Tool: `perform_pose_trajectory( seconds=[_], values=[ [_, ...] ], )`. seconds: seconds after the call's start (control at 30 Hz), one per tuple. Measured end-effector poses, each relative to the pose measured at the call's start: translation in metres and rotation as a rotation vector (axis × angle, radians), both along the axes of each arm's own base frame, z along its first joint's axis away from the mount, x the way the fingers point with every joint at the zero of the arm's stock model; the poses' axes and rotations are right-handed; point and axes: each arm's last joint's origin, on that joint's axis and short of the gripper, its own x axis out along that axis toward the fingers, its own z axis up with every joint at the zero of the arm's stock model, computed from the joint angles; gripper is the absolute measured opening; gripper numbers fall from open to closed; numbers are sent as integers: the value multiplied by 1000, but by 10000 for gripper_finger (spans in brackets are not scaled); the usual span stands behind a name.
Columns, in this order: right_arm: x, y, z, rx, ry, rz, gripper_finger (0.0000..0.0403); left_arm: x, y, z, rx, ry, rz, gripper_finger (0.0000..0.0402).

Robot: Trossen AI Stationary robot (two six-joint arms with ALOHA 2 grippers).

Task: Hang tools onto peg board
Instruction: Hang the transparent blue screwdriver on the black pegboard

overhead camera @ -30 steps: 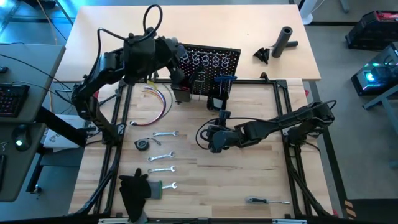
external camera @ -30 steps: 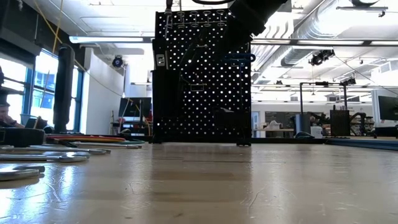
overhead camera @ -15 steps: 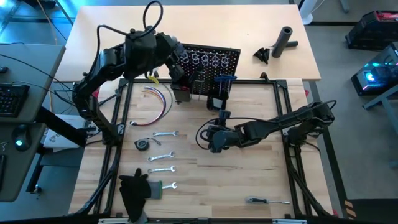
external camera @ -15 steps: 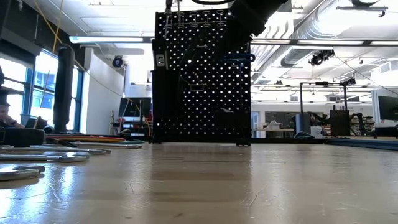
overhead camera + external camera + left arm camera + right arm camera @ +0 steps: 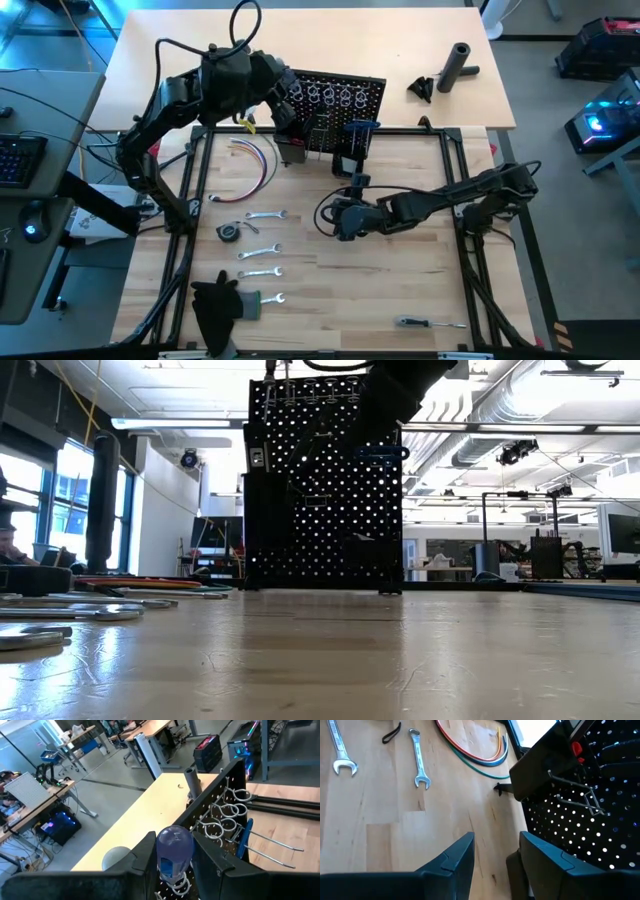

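Left tool [image 5: 175, 865]: raised, fingers clamped on a blue-handled tool [image 5: 174, 851]. Right tool [image 5: 495, 865]: low, fingers apart, empty.

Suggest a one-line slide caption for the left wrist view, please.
Left pincer holds a blue-handled tool over the peg board's silver rings.

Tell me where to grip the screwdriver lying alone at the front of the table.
Grip the screwdriver from straight above, around its thicker handle end, jaws closing across its length. It lies flat with bare table on every side, so nothing blocks a downward approach; the thin shaft likely offers less hold.
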Motion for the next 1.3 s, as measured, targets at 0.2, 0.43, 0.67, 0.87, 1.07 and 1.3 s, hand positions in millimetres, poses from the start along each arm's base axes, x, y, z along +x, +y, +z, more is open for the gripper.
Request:
perform_pose_trajectory(
  seconds=[0.2,0.43,0.67,0.87,1.07,1.3],
  values=[
    [0,-3,0,-5,4,-3,152,1,0,0,-9,-11,-27,86],
    [1,-3,0,-10,7,-1,152,1,-1,1,-11,-14,-33,86],
    [1,-8,0,-12,11,-8,152,1,-1,1,-8,-19,-39,86],
    [4,-10,2,-22,-6,-1,152,1,-1,1,-8,-17,-41,86],
    [2,-10,33,-70,-143,78,152,1,-1,0,-12,-3,-42,86],
    [-22,-38,101,-122,-418,243,152,0,-1,-1,-15,7,-41,86]
  ],
)
